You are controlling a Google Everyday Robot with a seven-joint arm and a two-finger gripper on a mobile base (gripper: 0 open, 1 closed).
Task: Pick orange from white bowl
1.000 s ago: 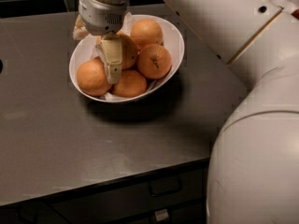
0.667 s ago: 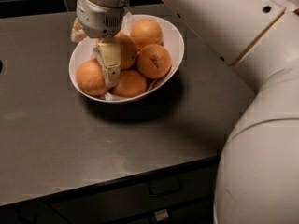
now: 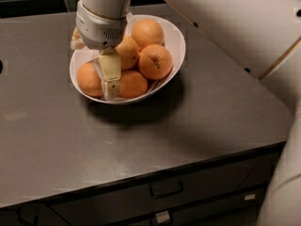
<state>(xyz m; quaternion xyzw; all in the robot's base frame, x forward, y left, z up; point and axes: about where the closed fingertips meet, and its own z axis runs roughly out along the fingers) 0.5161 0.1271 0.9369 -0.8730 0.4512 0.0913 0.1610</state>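
Note:
The white bowl (image 3: 178, 40) stands on the back middle of a dark countertop and holds several oranges. One orange (image 3: 147, 33) lies at the back, one (image 3: 155, 61) at the right, one (image 3: 89, 79) at the front left and one (image 3: 133, 84) at the front. My gripper (image 3: 109, 76) hangs from its white wrist straight over the bowl's left half. Its cream tip reaches down between the front-left and front oranges. The wrist hides part of a middle orange (image 3: 127, 52) and the bowl's back-left rim.
The grey countertop (image 3: 56, 140) runs wide to the left and front of the bowl. Its front edge has drawers with handles (image 3: 165, 190) below. My white arm (image 3: 235, 27) crosses the upper right. A dark tiled wall runs along the back.
My gripper has sunk a little lower into the bowl, between the front oranges. The oranges and the bowl have not moved.

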